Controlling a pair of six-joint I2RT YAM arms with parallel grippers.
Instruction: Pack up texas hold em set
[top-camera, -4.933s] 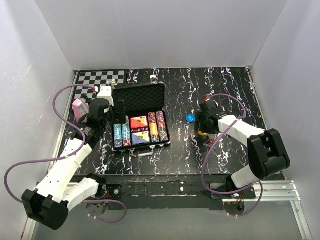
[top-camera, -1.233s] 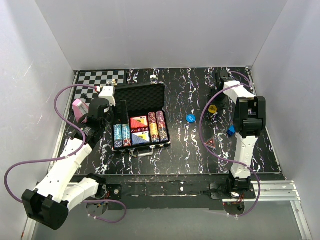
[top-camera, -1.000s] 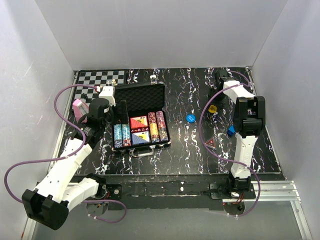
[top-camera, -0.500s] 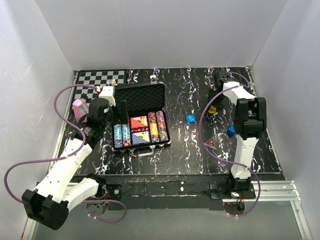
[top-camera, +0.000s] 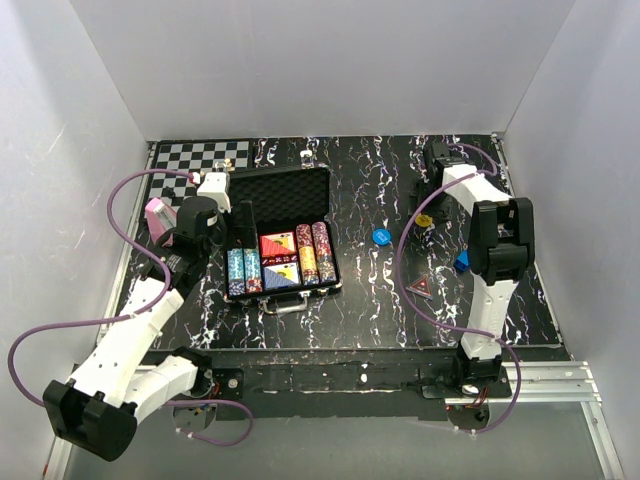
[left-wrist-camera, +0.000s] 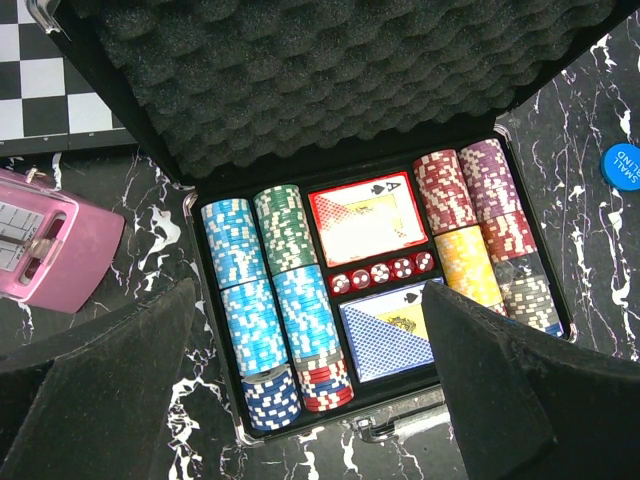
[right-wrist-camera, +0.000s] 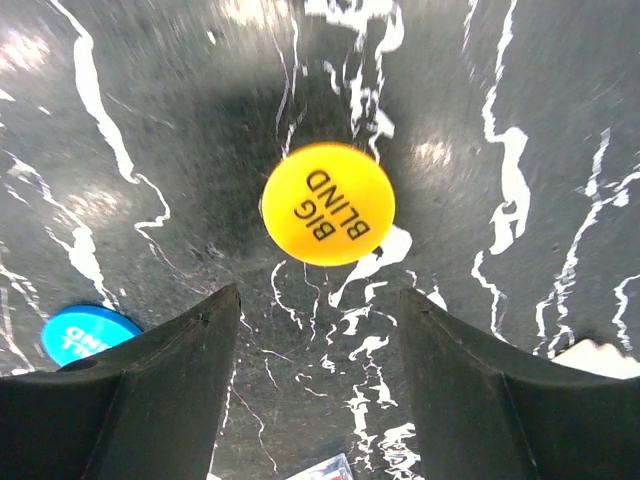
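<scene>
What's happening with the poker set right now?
Left gripper open, at the open case. Right gripper open, over the yellow button. Blue button also loose outside. Nothing blocking.

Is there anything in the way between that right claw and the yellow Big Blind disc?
Nothing visible. In the right wrist view the yellow Big Blind button lies flat on the table, just beyond the open right gripper and in line with the gap between its fingers. The blue button sits off to the side.
</scene>
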